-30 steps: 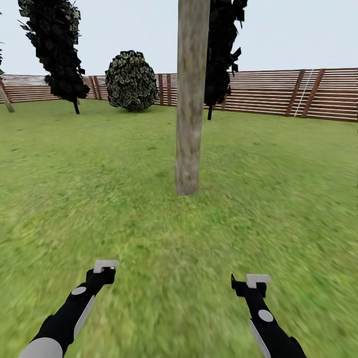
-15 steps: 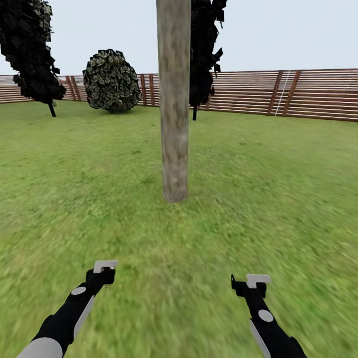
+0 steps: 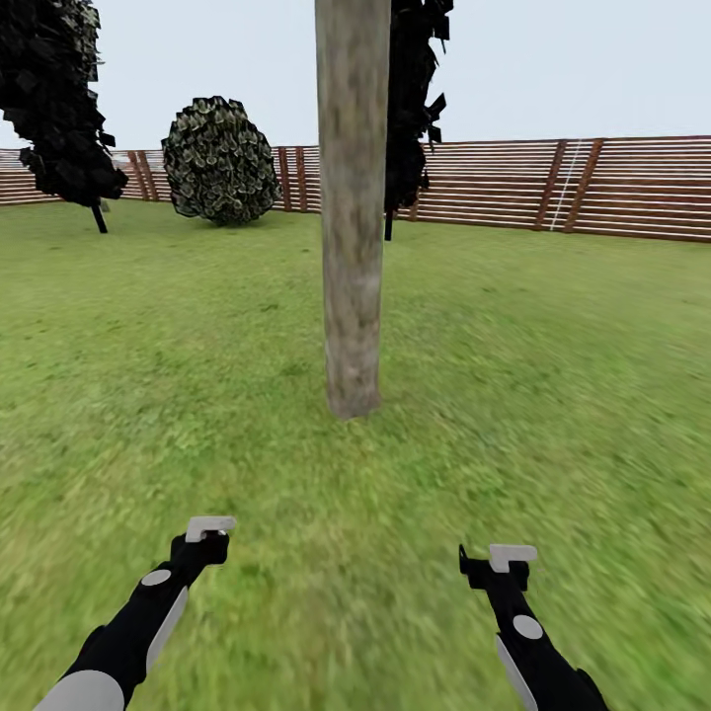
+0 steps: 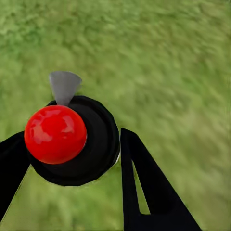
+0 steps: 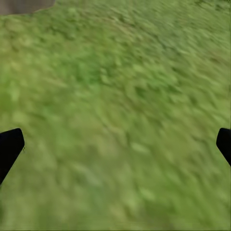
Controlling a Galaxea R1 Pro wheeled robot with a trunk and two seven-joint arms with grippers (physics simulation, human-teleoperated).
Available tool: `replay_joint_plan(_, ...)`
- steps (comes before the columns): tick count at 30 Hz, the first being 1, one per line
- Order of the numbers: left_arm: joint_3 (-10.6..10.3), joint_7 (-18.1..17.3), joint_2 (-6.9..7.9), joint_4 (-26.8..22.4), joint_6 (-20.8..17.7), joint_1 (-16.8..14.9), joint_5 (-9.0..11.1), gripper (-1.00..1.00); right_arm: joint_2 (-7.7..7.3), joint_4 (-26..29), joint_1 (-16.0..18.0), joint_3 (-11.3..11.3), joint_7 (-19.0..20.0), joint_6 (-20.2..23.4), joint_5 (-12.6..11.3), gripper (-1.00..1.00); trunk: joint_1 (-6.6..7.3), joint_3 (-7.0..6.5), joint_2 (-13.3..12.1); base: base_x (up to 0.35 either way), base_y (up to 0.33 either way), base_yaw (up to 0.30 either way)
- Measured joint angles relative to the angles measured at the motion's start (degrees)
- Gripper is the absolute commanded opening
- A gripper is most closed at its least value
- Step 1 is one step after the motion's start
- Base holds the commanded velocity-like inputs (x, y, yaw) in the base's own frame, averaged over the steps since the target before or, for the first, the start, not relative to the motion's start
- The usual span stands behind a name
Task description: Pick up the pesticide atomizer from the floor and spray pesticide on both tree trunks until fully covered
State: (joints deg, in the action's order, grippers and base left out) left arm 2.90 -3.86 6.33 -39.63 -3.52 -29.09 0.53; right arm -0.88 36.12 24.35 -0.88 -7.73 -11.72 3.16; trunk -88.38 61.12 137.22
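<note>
Atomizer (image 4: 72,139) is gripped in the left claw (image 4: 67,159); right claw (image 5: 115,144) is spread empty; trunk (image 3: 353,217), centre frame, is to be sprayed next.

Flat, even daylight under a pale grey-blue sky, with no visible sun and no glare. The tree trunk (image 3: 353,197) casts almost no shadow on the floor (image 3: 553,375); only a faint darkening rings its base. Grass close to the camera in the head view is smeared and blurry, sharpening a little farther out. The wooden fence (image 3: 592,188) and the round bush (image 3: 219,161) look fairly crisp, with blocky rendered edges. In both wrist views the grass is a soft, out-of-focus green. In the left wrist view, a glossy red ball (image 4: 55,134) shows small white highlights. Straight lines stay straight toward the picture edges.
</note>
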Motion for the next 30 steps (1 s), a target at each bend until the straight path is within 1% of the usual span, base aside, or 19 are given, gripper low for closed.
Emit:
replay_joint_plan(9, 0.0, 0.0, 0.0, 0.0, 0.0, 0.0, 0.0, -1.0, 0.0, 0.0, 0.01, 0.0, 0.0, -0.04, -0.03, 1.0, 0.0, 0.0, 0.0, 0.339, 0.052, -0.005)
replay_joint_plan(16, 0.0, 0.0, 0.0, 0.0, 0.0, 0.0, 0.0, -1.0, 0.0, 0.0, 0.0, -0.02, 0.0, 0.01, -0.07, 1.0, 0.0, -0.1, 0.0, 0.339, 0.002, -0.197)
replay_joint_plan(19, 0.0, 0.0, 0.0, 0.0, 0.0, 0.0, 0.0, -1.0, 0.0, 0.0, 0.0, -0.01, 0.0, 0.01, -0.08, 1.0, 0.0, -0.12, 0.0, 0.339, 0.0, -0.103)
replay_joint_plan(30, 0.0, 0.0, 0.0, -0.01, 0.0, 0.01, 0.0, -1.0, 0.0, 0.0, 0.0, -0.01, -0.08, 0.03, -0.02, 1.0, 0.0, -0.13, 0.0, 0.339, 0.0, -0.01)
